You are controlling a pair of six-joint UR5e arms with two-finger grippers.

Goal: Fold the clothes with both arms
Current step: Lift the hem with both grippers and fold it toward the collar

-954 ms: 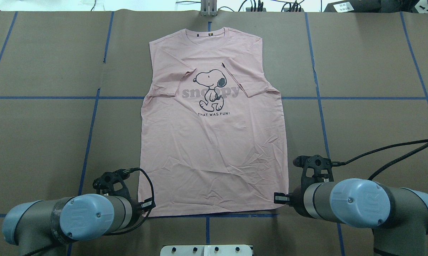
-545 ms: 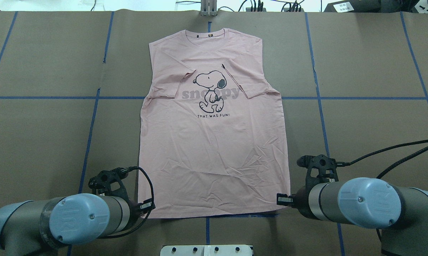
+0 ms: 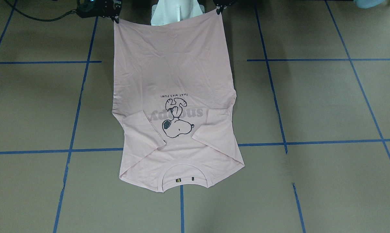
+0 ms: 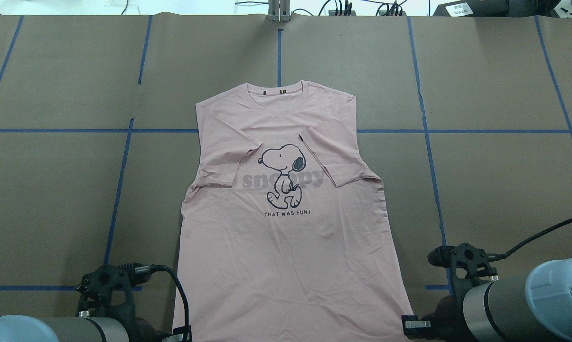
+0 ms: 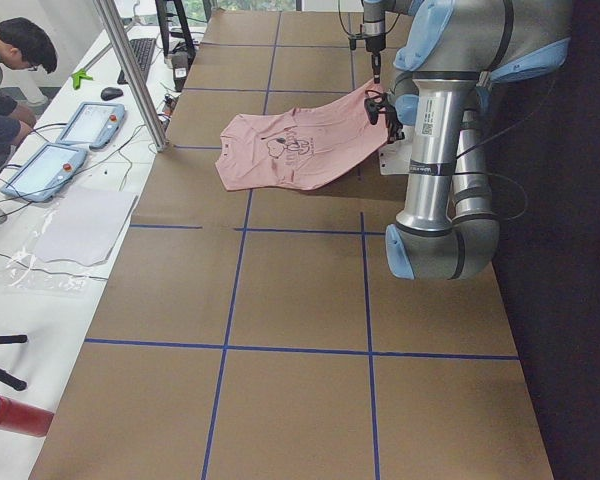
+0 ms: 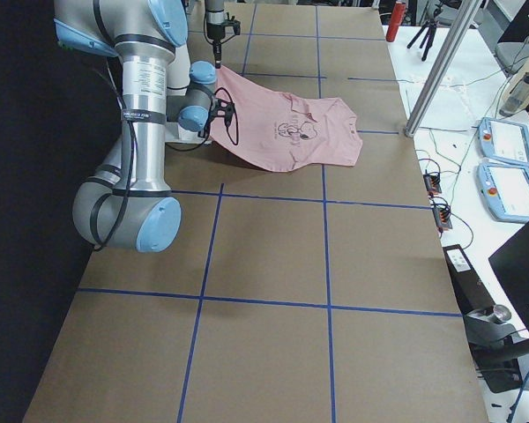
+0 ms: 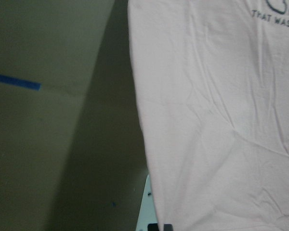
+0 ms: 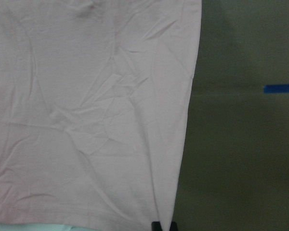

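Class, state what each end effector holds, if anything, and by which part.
Both hold the pink T-shirt: left end effector and right end effector each pinch a bottom hem corner.

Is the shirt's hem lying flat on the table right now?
No, the left gripper and right gripper hold the hem corners of the T-shirt raised off the table.

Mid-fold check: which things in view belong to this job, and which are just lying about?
Job:
pink Snoopy T-shirt
left gripper, at one hem corner
right gripper, at the other

Lying about:
red bottle
teach pendants
plastic sheet
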